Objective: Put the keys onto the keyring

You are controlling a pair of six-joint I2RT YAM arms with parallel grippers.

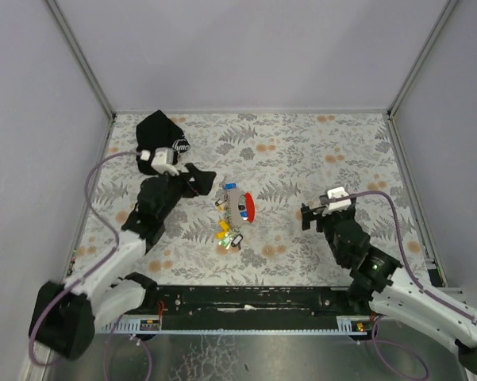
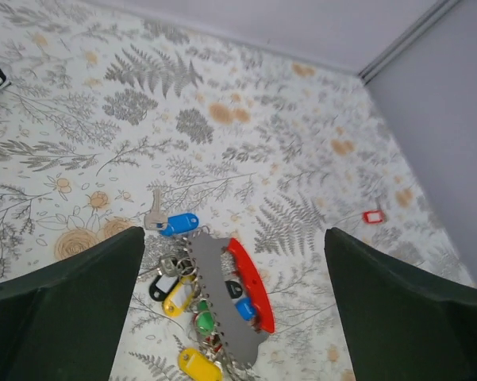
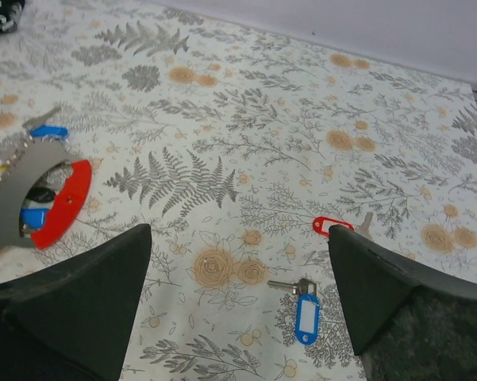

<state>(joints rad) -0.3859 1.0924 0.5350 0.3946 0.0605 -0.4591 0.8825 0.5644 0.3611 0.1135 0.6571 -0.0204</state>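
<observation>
The keyring holder, a grey-white bar (image 2: 222, 305) joined to a red rounded piece (image 2: 250, 282), lies mid-table (image 1: 240, 208). Several keys with black, yellow and green tags (image 2: 177, 298) cluster at its left side, and a blue-tagged key (image 2: 175, 223) lies just beyond it. My left gripper (image 2: 234, 238) is open and empty, hovering to the left of the holder and a little behind it. My right gripper (image 3: 240, 230) is open and empty above a loose blue-tagged key (image 3: 305, 315) and a red-tagged key (image 3: 332, 226). The thin ring itself is too small to make out.
A black cap with a white logo (image 1: 165, 135) lies at the back left, behind the left arm. Grey walls with metal rails (image 1: 405, 151) enclose the fern-patterned table. The right gripper (image 1: 308, 214) sits right of the holder.
</observation>
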